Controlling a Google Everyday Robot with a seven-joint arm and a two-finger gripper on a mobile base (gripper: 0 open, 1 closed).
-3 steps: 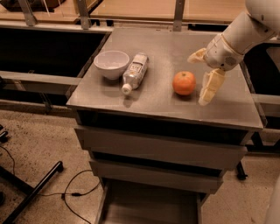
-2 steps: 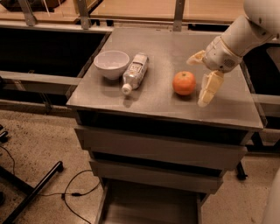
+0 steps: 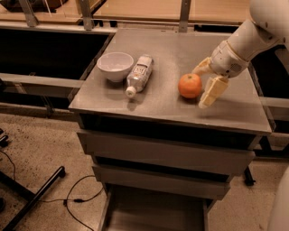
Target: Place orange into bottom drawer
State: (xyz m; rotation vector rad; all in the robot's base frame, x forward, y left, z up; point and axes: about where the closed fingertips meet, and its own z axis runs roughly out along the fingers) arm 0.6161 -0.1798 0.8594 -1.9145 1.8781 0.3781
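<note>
The orange (image 3: 189, 85) sits on the grey cabinet top (image 3: 167, 106), right of centre. My gripper (image 3: 201, 84) is open just to the right of the orange, one finger (image 3: 201, 67) behind it and the other finger (image 3: 211, 92) in front and to the right; the orange lies at the mouth of the fingers, not held. The bottom drawer (image 3: 153, 212) is pulled out below, its flat grey floor showing at the lower edge of the camera view. The two drawers above it are shut.
A white bowl (image 3: 115, 66) and a clear plastic bottle (image 3: 139, 74) lying on its side are on the left half of the cabinet top. A black stand leg and cable (image 3: 40, 189) lie on the floor at the left. A wooden counter (image 3: 149, 9) runs behind.
The gripper has edged slightly left toward the orange. The orange, bowl and bottle have not moved.
</note>
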